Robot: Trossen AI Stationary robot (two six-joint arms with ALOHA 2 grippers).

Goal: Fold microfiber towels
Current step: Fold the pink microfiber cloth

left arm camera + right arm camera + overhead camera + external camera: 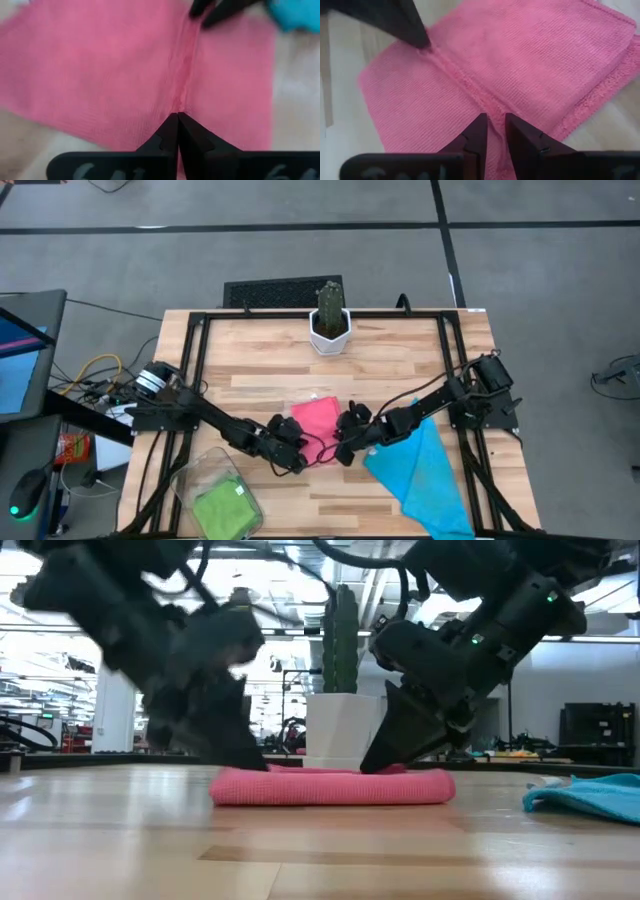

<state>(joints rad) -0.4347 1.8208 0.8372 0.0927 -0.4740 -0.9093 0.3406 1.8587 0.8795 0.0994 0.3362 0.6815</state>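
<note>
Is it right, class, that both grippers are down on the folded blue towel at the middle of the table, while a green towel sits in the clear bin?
Not quite: the high view shows both grippers on the pink towel. The blue towel lies apart, untouched, near the right arm. The green towel is indeed in the clear bin.

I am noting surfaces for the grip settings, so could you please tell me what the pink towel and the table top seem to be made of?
Pink towel: soft matte cloth, probably microfiber; a fine knit texture and fuzzy edges show in the right wrist view. Table top: light wood planks by their grain and seams, with a smooth, slightly glossy finish.
</note>
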